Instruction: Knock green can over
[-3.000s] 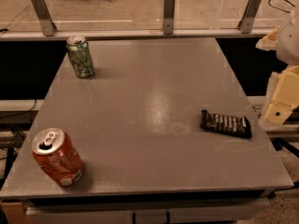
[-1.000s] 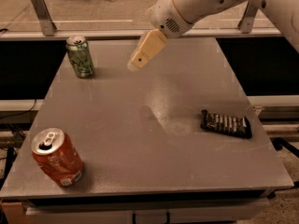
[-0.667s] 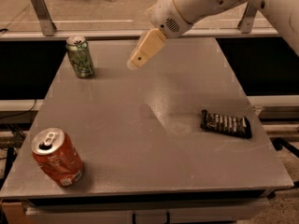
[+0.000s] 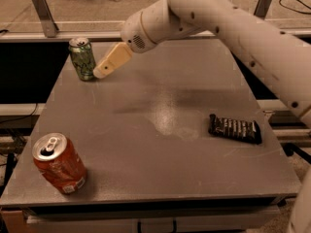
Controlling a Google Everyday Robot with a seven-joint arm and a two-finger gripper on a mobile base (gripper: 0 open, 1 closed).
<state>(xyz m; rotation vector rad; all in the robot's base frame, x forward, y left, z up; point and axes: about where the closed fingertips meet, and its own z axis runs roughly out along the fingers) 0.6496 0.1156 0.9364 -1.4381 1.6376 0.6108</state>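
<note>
The green can (image 4: 82,58) stands upright at the table's far left corner, slim, with pale markings and a silver top. My gripper (image 4: 101,73) is at the end of the white arm (image 4: 209,13) that reaches in from the upper right. Its cream-coloured tip is just to the right of the can's lower half, very close to it or touching it.
An orange-red soda can (image 4: 59,163) stands upright at the near left. A dark snack packet (image 4: 235,128) lies flat at the right. The grey table (image 4: 160,154) ends in edges on all sides, with metal posts (image 4: 43,12) behind it.
The arm has swung left and down across the table. The gripper went from mid-table height to right beside the green can. The can still stands upright.
</note>
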